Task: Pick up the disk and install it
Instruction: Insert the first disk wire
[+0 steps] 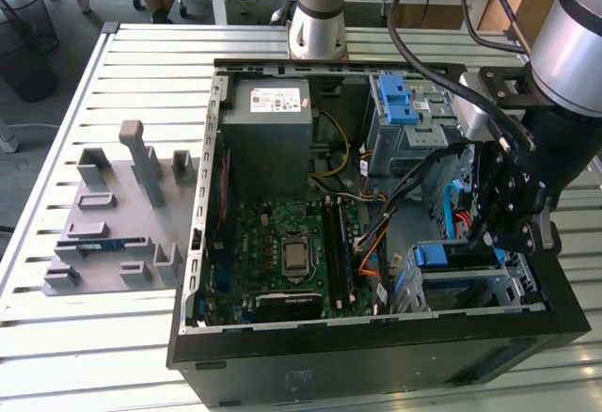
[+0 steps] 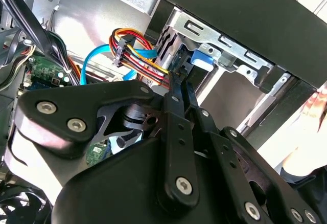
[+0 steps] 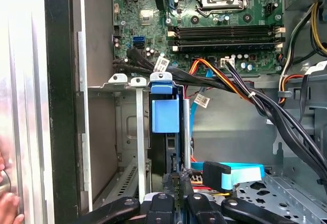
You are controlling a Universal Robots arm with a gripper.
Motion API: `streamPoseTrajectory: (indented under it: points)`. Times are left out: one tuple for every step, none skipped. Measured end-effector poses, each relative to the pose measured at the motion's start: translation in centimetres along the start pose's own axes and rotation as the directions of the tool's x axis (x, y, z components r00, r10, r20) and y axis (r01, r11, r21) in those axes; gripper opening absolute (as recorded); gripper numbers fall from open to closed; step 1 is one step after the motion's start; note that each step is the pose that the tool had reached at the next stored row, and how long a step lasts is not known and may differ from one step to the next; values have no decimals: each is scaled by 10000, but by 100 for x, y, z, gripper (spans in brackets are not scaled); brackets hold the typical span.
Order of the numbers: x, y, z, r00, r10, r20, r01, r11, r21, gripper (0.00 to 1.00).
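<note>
The disk (image 3: 165,112) stands on edge in the metal drive bay (image 3: 120,79) at the case's front corner, its blue carrier bracket facing the motherboard. In the exterior view that blue bracket (image 1: 434,255) shows low on the right of the open computer case (image 1: 202,243). My gripper (image 1: 489,229) hangs just above the bay. In both wrist views its fingers are together, and the gripper (image 3: 176,177) rests at the disk's near end. In the second wrist view the gripper (image 2: 179,83) points at the blue bracket tab (image 2: 202,59). Nothing shows between the fingers.
Bundled black, orange and blue cables (image 3: 240,93) cross beside the bay. A grey drive cage with a blue handle (image 1: 400,102) and the power supply (image 1: 273,125) sit at the back of the case. A grey fixture block (image 1: 118,214) lies outside on the exterior view's left. A hand (image 3: 6,203) rests beside the case.
</note>
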State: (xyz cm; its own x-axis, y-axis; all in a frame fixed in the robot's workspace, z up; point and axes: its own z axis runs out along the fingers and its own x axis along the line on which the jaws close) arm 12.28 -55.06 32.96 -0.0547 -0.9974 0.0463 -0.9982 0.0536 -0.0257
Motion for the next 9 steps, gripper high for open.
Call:
streamPoseTrajectory:
  points:
    - [0, 0, 1, 10000, 0, 2, 0, 10000, -1, 16]
    - [0, 0, 2, 10000, 0, 3, 0, 10000, -2, 16]
    - [0, 0, 2, 10000, -1, 3, 1, 10000, -4, 16]
    - [0, 0, 2, 10000, 0, 3, 0, 10000, -4, 16]
    - [0, 0, 2, 10000, 0, 4, 0, 10000, -6, 16]
    - [0, 0, 2, 10000, 0, 7, 0, 10000, -7, 18]
    - [0, 0, -2, 10000, 0, 9, 0, 10000, -6, 18]
    - [0, 0, -10, 10000, 0, 6, 0, 10000, -6, 24]
    - [1, -1, -19, 10000, 0, 4, 0, 10000, -6, 24]
